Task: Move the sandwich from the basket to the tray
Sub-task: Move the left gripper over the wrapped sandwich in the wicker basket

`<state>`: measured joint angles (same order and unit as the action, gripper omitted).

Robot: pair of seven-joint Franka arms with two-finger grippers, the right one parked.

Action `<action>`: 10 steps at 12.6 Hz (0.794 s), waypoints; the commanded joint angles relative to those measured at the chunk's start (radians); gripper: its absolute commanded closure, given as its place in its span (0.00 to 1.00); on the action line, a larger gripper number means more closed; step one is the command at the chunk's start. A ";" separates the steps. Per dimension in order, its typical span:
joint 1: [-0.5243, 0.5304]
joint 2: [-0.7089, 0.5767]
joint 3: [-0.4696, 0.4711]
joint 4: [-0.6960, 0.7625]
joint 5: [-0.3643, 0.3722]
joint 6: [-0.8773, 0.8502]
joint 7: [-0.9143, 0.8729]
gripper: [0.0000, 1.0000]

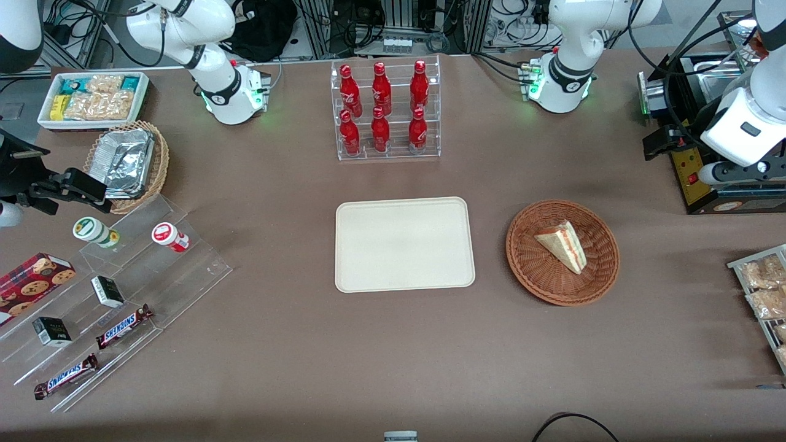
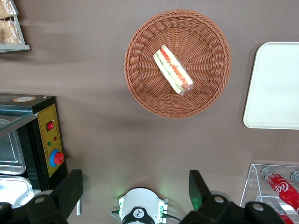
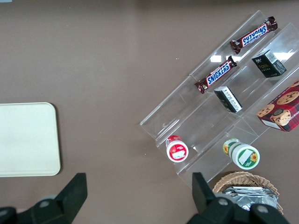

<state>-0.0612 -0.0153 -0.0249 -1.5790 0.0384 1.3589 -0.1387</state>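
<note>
Sandwich (image 1: 564,245): one wrapped triangular wedge, lying in the basket (image 1: 528,270), right of centre in the front view; not yet touched.

Basket: round reddish-brown wicker, on the tabletop (image 1: 393,356), just beside the tray.

Tray (image 1: 404,244): cream rectangle, mid-frame, nothing on it.

Gripper (image 2: 135,191): left arm's, held high above the tabletop toward the working arm's end, well apart from the sandwich; fingers (image 2: 70,189) spread wide, holding nothing.

Step, as judged: the reach has not begun. The next move calls for bringing the gripper over the basket, descending onto the wedge and closing across its flat bread faces, gently enough that the soft bread is not crushed.

Legible writing: two bars marked SNICKERS (image 1: 123,326) on the clear stepped stand (image 1: 184,270), lower left of the front view. Six red bottles (image 1: 381,107) in a clear rack, upper centre, bear white script that looks like Coca-Cola. Cookie box (image 1: 31,282) and small dark cartons (image 1: 107,291): lettering too small to read.
</note>
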 commanded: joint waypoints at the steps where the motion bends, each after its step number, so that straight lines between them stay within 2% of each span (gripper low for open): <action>1: 0.001 0.018 -0.003 0.011 0.009 0.012 -0.039 0.00; 3: 0.001 0.040 -0.004 -0.018 0.008 0.031 -0.039 0.00; 7: -0.002 0.032 -0.006 -0.188 0.000 0.182 -0.041 0.00; 10: -0.005 0.032 -0.013 -0.358 -0.003 0.397 -0.059 0.00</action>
<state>-0.0620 0.0427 -0.0285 -1.8299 0.0378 1.6512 -0.1657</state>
